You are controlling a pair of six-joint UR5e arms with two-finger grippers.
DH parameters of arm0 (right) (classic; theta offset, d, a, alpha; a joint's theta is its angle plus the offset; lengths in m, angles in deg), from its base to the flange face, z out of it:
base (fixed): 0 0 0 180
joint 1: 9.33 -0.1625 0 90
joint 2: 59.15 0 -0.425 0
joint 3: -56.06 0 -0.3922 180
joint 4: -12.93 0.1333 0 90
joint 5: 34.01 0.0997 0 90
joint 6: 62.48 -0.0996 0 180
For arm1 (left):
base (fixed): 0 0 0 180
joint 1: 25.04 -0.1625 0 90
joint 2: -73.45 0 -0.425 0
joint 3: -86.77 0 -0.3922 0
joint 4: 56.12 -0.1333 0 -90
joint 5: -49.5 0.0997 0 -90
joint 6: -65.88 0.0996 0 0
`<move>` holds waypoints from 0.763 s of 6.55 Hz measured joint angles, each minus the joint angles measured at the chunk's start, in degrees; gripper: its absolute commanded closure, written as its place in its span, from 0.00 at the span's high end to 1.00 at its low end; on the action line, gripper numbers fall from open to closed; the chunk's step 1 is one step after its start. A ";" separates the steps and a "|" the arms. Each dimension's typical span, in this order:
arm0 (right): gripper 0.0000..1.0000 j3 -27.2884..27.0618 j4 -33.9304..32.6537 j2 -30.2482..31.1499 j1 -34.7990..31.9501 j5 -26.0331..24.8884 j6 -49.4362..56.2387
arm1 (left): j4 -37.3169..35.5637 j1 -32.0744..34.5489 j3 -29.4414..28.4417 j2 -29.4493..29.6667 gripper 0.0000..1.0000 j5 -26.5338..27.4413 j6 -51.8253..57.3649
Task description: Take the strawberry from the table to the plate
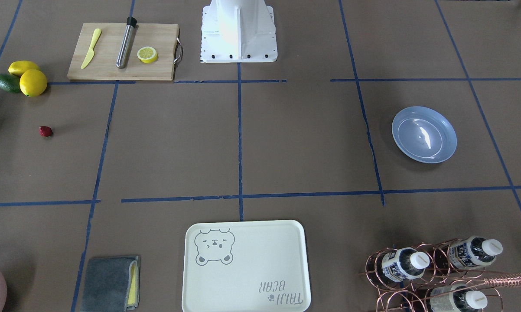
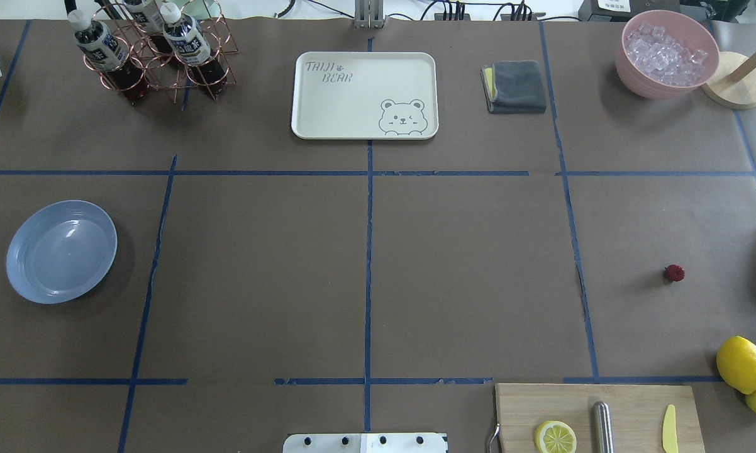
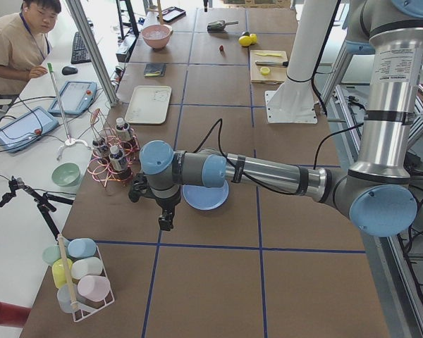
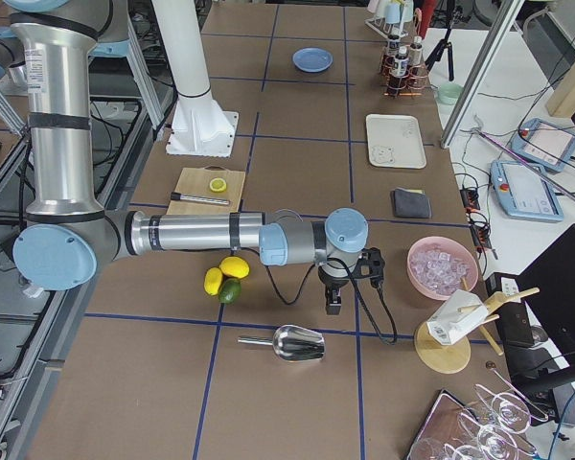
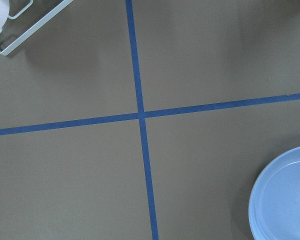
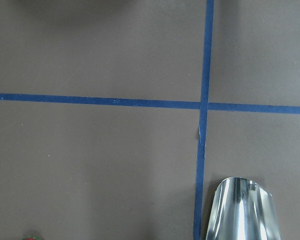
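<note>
The strawberry [image 2: 673, 272] lies on the desk [image 2: 466, 264] near my right jaws, the plate [image 2: 61, 251] beside my left jaws; released or clenched, I cannot tell.

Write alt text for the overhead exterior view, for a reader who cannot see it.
A tiny dark-red strawberry lies on the brown paper-covered table at the right, far from the empty round pale-blue plate at the left. No robot arm is in view.

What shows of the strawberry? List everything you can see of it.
The strawberry is a tiny dark-red, roundish berry, whole as far as shows, lying on the bare brown-paper table on the robot's right, inside a blue-taped square. Only the table touches it. The lemons and the avocado sit apart, nearer the robot.
</note>
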 measured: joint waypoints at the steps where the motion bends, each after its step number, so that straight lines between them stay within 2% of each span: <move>1: 1.00 -0.08 0.00 0.00 0.00 0.17 0.00 | 0.01 0.03 0.83 -0.19 1.00 0.01 0.11; 5: 1.00 -0.23 0.08 0.07 0.00 0.22 0.00 | 6.24 -0.71 -0.01 -0.86 1.00 -1.10 0.06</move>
